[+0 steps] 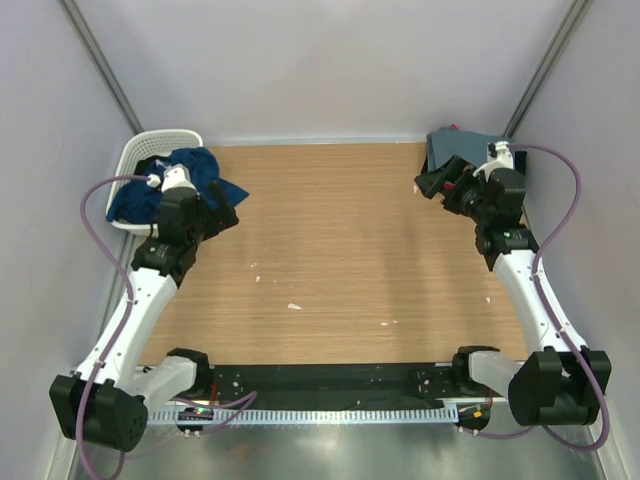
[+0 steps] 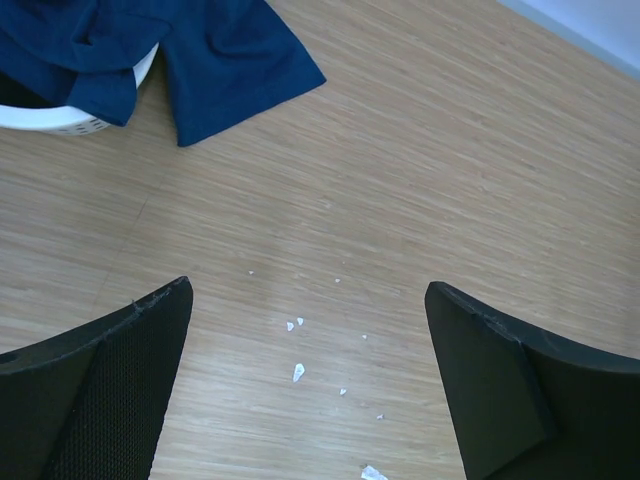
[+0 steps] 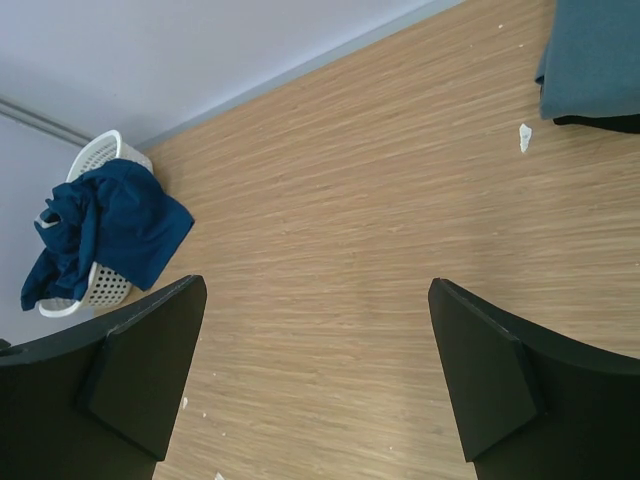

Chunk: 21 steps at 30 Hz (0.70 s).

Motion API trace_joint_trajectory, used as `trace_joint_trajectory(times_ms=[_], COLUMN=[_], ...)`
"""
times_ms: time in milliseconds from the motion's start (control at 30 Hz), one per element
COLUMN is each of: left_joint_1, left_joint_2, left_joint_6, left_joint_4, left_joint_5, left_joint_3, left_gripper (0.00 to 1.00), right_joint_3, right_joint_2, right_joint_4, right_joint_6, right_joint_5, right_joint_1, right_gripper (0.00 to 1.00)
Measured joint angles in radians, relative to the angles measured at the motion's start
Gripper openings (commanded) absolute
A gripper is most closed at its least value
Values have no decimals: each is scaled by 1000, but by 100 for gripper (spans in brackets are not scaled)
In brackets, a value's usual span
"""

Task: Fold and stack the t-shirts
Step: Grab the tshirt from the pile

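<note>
Navy t-shirt (image 1: 205, 165) is sitting bunched in the white laundry basket (image 1: 160, 138), with one part spilling over the basket's rim onto the wooden surface (image 1: 340, 250). It's unfolded, so probably the next piece to pull out. Folded stack (image 1: 455, 150) is lying well apart from the basket, straight across at the opposite far corner. A grey tee is showing on top, with a bit of red and black peeking at the edges. Finished pieces are likely being parked out there so the middle is serving as folding room.

Left end effector (image 2: 308, 290) is hovering just beside the basket, on the side where the cloth is spilling out, jaws spread wide and holding nothing. Left arm is reaching forward from its base, wrist angling down at the surface. Right end effector (image 3: 318, 285) is hovering across from the basket, by the stack, jaws also wide and empty, its wrist camera looking back toward the basket. Small white flecks (image 2: 298, 372) are littering the surface between the basket and the arm bases.
</note>
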Motion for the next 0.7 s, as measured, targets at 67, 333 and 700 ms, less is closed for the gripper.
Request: trace_joint_trajectory(times_ms=[67, 333, 700], left_joint_1=[0, 18, 243], left_joint_2=[-11, 225, 606], left_joint_6=[-11, -47, -85], left_joint_4=[-5, -79, 13], left_joint_5=[0, -29, -102], left_joint_3=[5, 341, 557], left_gripper=[100, 100, 100], right_joint_3=[20, 32, 16], right_joint_2=[2, 3, 5], right_joint_4=[-10, -21, -28], right_joint_6=[1, 5, 18], right_joint_5=[11, 38, 61], right_joint_1=[0, 0, 0], right_gripper=[100, 100, 100])
